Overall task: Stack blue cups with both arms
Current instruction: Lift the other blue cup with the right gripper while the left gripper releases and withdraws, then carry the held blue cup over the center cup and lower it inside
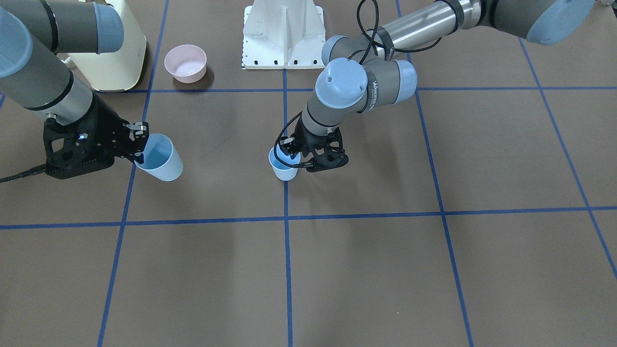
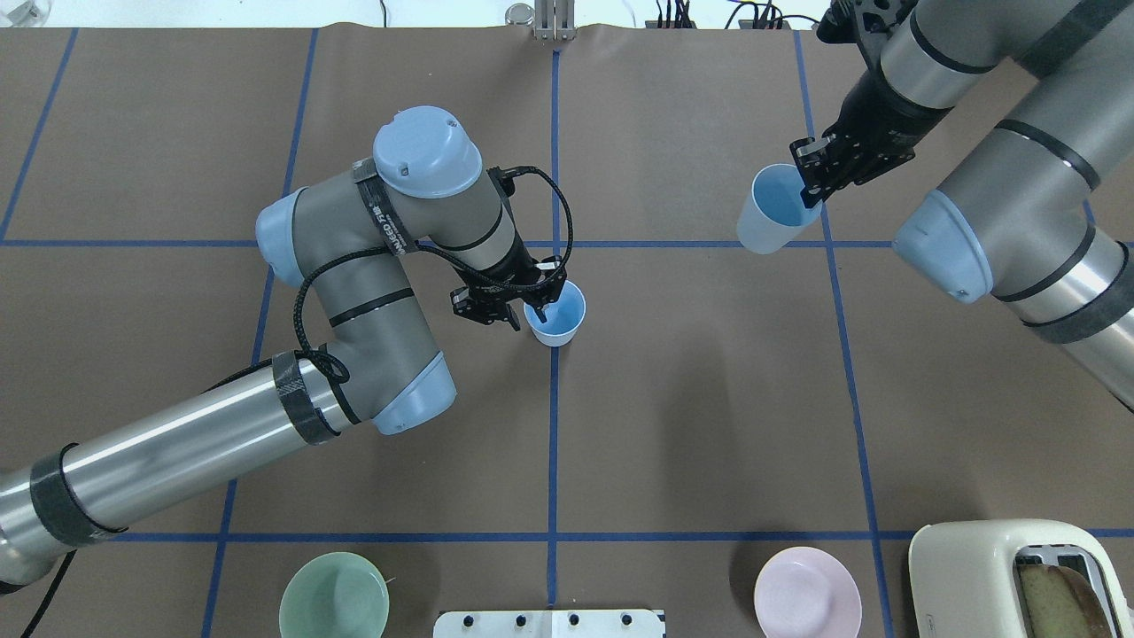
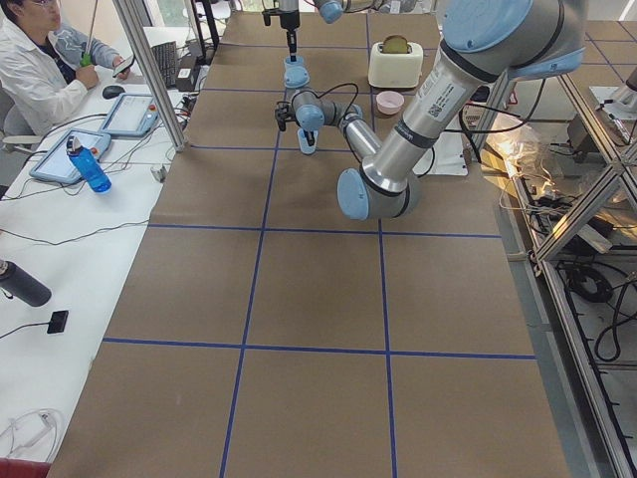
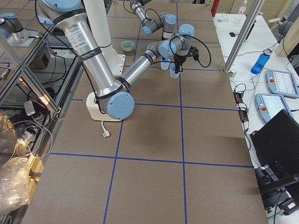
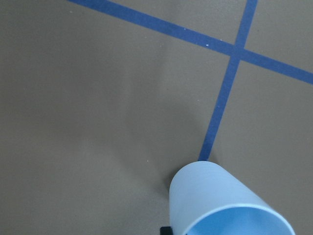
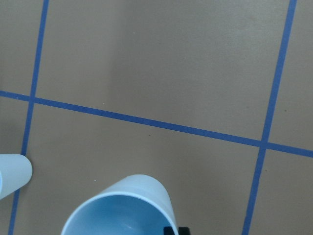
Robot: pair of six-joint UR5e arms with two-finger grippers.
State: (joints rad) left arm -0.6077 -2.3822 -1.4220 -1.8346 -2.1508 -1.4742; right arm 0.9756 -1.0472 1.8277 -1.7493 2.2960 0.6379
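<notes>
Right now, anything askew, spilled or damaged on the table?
Only one thing: the right cup hangs tilted, pinched at its rim by the right gripper. The left cup, being let go by the left gripper, looks upright on the tape line. No spill or damage visible.

No word reads cleanly. A black fabric strap (image 1: 375, 90) wrapped round the grey-and-silver left robot arm (image 1: 419, 24), just beside its light-blue wrist cap (image 1: 341, 82), bears white capitals — too blurred to spell out. Farther from that cap, the arm's silver tube carries a small printed label (image 3: 430, 92) — too small to read.
</notes>
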